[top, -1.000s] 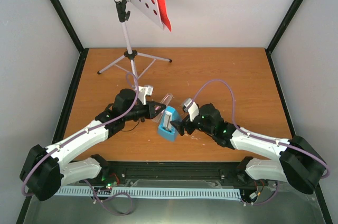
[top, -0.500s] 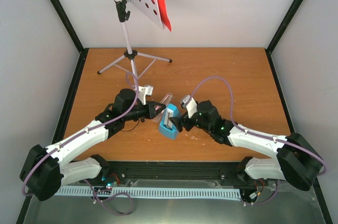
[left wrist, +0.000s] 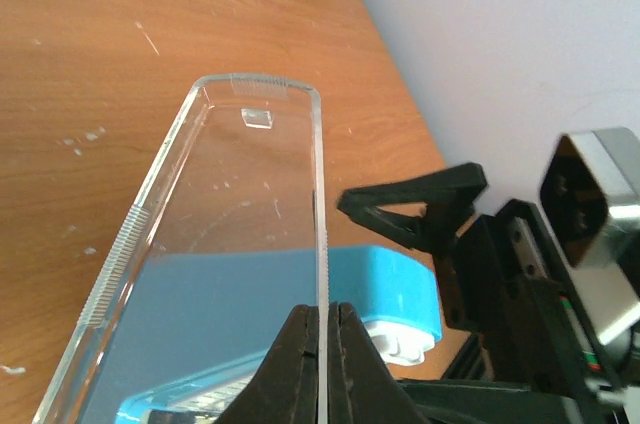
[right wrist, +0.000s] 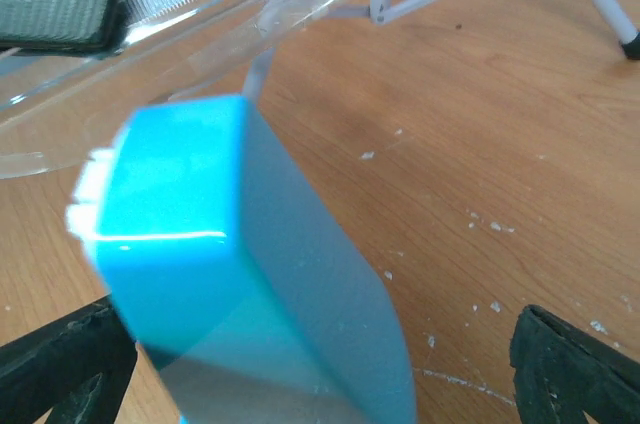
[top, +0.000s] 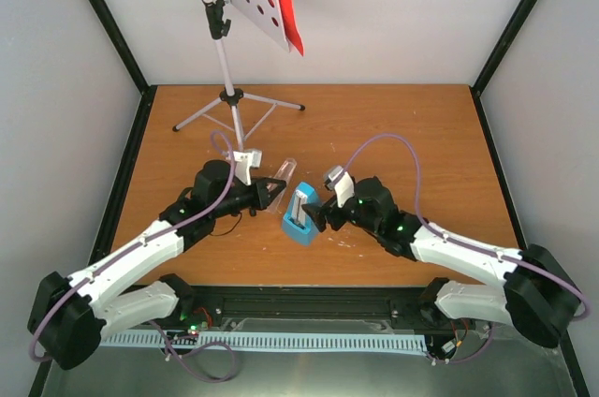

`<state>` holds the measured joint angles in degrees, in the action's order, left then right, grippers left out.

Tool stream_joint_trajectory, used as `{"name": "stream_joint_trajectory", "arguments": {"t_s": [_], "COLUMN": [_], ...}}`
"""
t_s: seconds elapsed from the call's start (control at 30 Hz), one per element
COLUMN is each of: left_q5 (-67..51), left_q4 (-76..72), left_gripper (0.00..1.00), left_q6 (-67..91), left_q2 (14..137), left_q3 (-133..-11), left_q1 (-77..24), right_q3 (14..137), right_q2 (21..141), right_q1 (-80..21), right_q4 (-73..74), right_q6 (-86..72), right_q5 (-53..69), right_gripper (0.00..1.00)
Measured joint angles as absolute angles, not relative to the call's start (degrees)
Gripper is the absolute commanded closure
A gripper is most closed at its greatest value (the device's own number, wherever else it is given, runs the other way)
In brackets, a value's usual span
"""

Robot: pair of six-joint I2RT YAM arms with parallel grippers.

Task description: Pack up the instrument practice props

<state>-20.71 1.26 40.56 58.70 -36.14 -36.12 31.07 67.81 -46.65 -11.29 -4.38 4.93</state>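
1. Straddling the blue metronome [top: 300,216] at mid-table, near the front: right gripper [top: 318,218], jaws spread wide, grasping nothing.
2. Just beside it, left gripper [top: 277,187] clenched on clear cover [left wrist: 230,244].
3. Metronome's long axis runs near-to-far; right arm nearer.

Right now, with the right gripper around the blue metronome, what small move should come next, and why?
Probably close the right gripper on the metronome. Its open jaws stand on either side of it, so a grip seems ready, while the left gripper, pinched shut, holds the clear cover just beside it.
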Motion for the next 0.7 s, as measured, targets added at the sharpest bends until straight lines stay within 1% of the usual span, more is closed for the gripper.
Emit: {"name": "stream_joint_trajectory", "arguments": {"t_s": [0.17,0.3,0.4,0.5,0.57,0.7], "left_q5": [-16.2,-17.3,-23.0,-30.5,-33.9,-40.5], "left_q4": [3.3,2.3,-1.8,-6.8,-9.3,-15.7], "left_gripper": [0.99,1.0,1.0,1.0,1.0,1.0], "left_q6": [40.5,39.4,38.5,38.6,39.2,41.7], "left_q2": [53.0,47.5,45.1,44.9,45.3,46.7], "left_q3": [-36.1,-36.1,-36.2,-36.2,-36.2,-36.3], "left_q1": [-36.1,-36.1,-36.1,-36.1,-36.1,-36.1], "right_q3": [29.8,29.8,31.0,33.8,34.9,34.9], "right_q2": [59.3,51.4,47.7,46.4,46.0,45.6], "right_q1": [-46.7,-46.1,-44.3,-42.5,-42.3,-42.3], "right_q4": [-8.2,-5.0,-3.9,-4.8,-8.4,-21.0], "right_q6": [-5.7,-10.0,-15.6,-23.0,-27.8,-37.2], "right_q5": [3.8,3.2,4.8,8.3,10.8,15.9], "right_gripper": [0.0,0.0,0.0,0.0,0.0,0.0]}}
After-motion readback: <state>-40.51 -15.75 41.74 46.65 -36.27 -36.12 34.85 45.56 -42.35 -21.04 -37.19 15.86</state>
